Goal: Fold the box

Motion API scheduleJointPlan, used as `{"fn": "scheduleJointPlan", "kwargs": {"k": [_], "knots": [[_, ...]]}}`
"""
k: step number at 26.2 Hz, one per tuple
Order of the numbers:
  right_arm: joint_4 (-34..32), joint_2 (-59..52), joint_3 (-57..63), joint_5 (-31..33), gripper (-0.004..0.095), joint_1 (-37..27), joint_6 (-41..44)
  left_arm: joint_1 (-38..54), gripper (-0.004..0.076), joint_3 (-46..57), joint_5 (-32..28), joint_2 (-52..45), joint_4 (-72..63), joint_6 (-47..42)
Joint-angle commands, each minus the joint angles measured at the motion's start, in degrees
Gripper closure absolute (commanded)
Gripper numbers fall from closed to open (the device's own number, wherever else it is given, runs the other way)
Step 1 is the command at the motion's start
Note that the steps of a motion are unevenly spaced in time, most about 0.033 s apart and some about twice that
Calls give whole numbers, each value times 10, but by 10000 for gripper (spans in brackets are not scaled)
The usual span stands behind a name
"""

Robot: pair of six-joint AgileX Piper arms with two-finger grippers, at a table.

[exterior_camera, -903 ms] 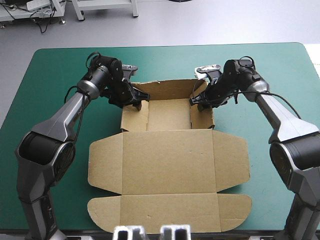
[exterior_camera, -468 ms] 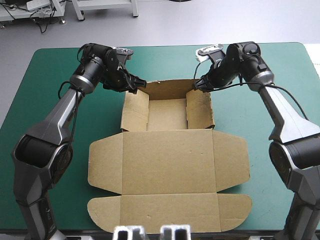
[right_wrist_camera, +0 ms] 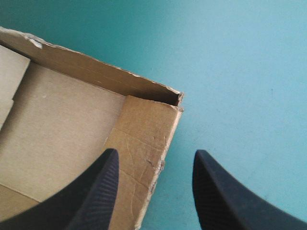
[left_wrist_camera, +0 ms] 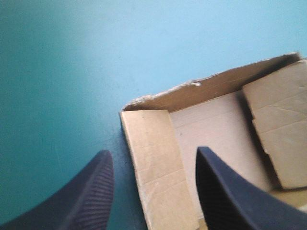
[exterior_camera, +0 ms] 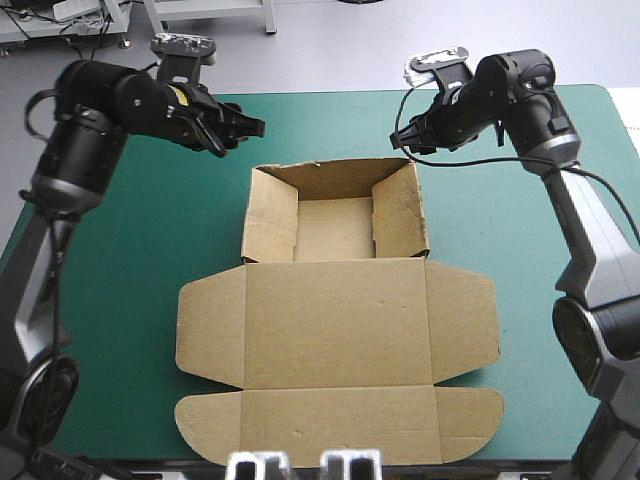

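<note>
- Brown box [exterior_camera: 335, 300] lies mid-table on the teal-green cover [exterior_camera: 120, 220]: tray with walls raised at the far end, lid flat toward the near edge
- Left gripper [exterior_camera: 238, 135]: fingers spread wide, empty, raised just outside the tray's far-left corner
- Right gripper [exterior_camera: 403, 142]: fingers equally wide, empty, off the far-right corner
- Judgement: the box lies below and nearward of both; the right arm is nearer

I can read no lettering, label, brand or number in any of my views, not even on the box [exterior_camera: 335, 340]
</note>
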Motion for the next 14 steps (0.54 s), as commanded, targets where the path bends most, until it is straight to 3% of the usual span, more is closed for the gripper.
{"fn": "scheduleJointPlan", "kwargs": {"k": [1, 5, 9, 14], "knots": [[20, -66, -10, 7, 455, -1, 14, -1, 440, 2, 25, -84, -32, 18], [29, -93, 33, 7, 455, -1, 16, -1, 499, 61, 25, -151, -32, 34], [27, -98, 118, 4, 455, -1, 15, -1, 510, 190, 25, -242, -33, 51], [31, -82, 177, -66, 455, -1, 15, -1, 510, 359, -9, -344, -28, 70]]}}
